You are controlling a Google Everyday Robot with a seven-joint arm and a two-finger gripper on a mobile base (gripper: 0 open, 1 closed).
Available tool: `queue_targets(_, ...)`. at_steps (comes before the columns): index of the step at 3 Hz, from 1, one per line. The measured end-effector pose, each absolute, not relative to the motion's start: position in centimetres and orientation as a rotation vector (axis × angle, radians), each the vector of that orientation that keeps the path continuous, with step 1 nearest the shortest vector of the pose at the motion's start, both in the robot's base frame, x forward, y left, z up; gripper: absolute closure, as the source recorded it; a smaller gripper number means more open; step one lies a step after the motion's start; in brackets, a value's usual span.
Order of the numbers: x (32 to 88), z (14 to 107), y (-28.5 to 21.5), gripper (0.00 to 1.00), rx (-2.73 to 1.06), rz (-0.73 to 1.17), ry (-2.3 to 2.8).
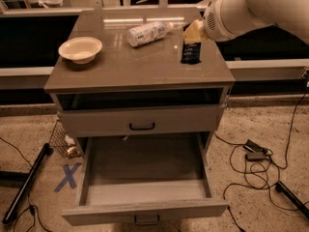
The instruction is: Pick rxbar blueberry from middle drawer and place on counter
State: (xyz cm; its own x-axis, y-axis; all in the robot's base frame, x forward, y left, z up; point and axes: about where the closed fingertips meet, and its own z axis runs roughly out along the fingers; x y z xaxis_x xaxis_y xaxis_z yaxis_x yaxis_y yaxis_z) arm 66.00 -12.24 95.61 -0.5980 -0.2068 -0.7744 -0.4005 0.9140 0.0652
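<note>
The rxbar blueberry [191, 52], a dark blue-black bar, hangs upright from my gripper [193, 34] over the right side of the counter [120, 66]. Its lower end is at or just above the glossy top; I cannot tell if it touches. The gripper's pale fingers [192, 32] are shut on the bar's upper end, with the white arm reaching in from the upper right. The middle drawer [145, 211] is pulled wide open below and its inside is bare. The like drawer above it [142, 121] is shut.
A white bottle [147, 32] lies on its side at the back of the counter. A cream bowl [80, 49] sits at its left. Black cables [256, 158] lie on the floor to the right. A wire basket [63, 140], a black pole [26, 182] and a blue X mark [67, 176] are at left.
</note>
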Motion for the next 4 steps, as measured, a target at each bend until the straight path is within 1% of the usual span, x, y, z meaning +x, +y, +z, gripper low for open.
queue_targets(1,69.9,94.2,-11.4,0.97,-0.462,0.286,2.257)
queue_targets(2,71.7,92.3,-11.0,0.74,-0.543,0.274,2.294)
queue_targets(3,71.7,92.2,-10.8,0.43,-0.548,0.277,2.295)
queue_targets(4,71.8,92.0,-10.6,0.19,-0.551,0.278,2.297)
